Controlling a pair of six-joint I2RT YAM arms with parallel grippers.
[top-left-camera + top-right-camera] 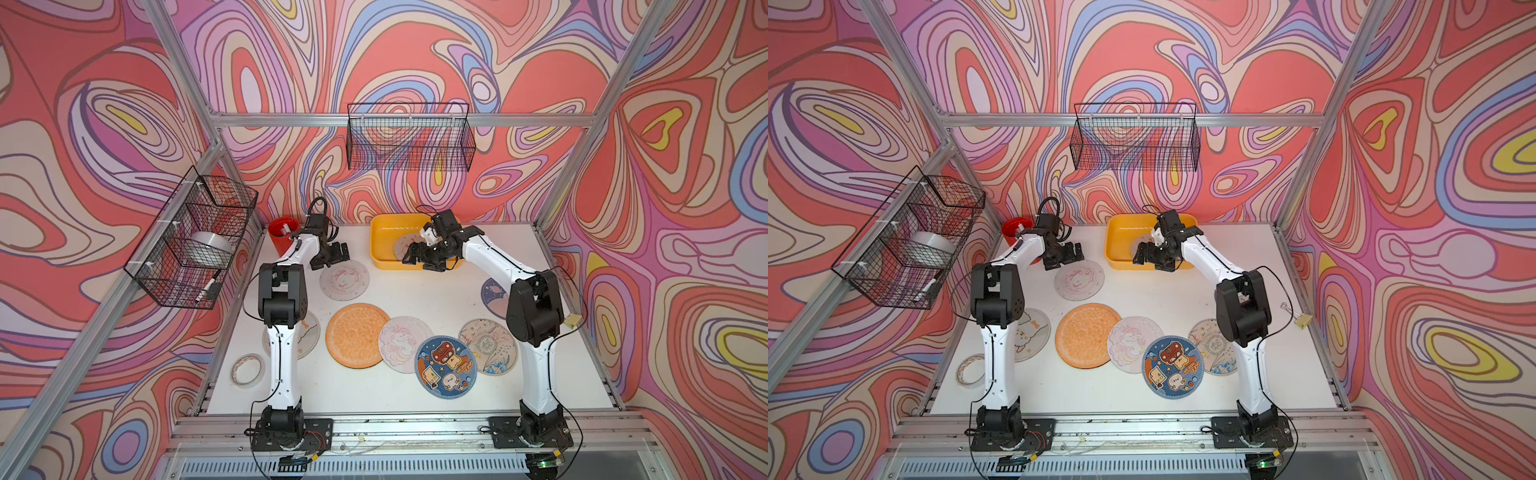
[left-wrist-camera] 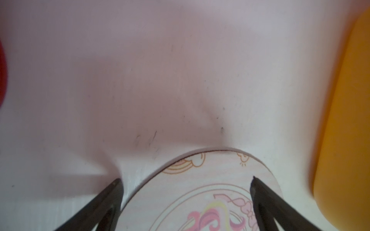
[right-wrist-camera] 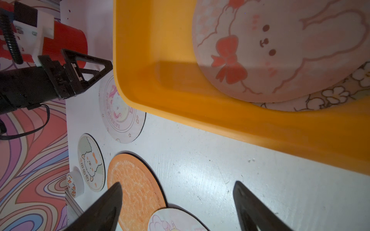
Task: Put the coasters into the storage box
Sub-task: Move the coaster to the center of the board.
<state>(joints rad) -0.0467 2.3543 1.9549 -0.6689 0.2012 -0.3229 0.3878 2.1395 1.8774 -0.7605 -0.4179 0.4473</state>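
The yellow storage box (image 1: 379, 237) stands at the back of the table with a bunny coaster (image 3: 280, 50) lying on a flowered coaster (image 3: 336, 96) inside. My right gripper (image 1: 415, 257) hangs open and empty over the box's front rim (image 3: 200, 112). My left gripper (image 2: 185, 179) is open just above the far edge of a pale rainbow-horse coaster (image 1: 345, 282). On the table lie an orange coaster (image 1: 354, 335), a unicorn coaster (image 1: 401, 343), a blue coaster (image 1: 446, 366) and a pale speckled coaster (image 1: 488, 347). The arms partly hide a sheep coaster (image 1: 1030, 332) and a blue-rimmed coaster (image 1: 492, 293).
A red cup (image 1: 280, 235) stands at the back left, close to the left wrist. A tape ring (image 1: 248, 370) lies at the front left. Black wire baskets hang on the back wall (image 1: 409, 137) and the left wall (image 1: 195, 237). A small yellow clip (image 1: 574, 320) sits at the right edge.
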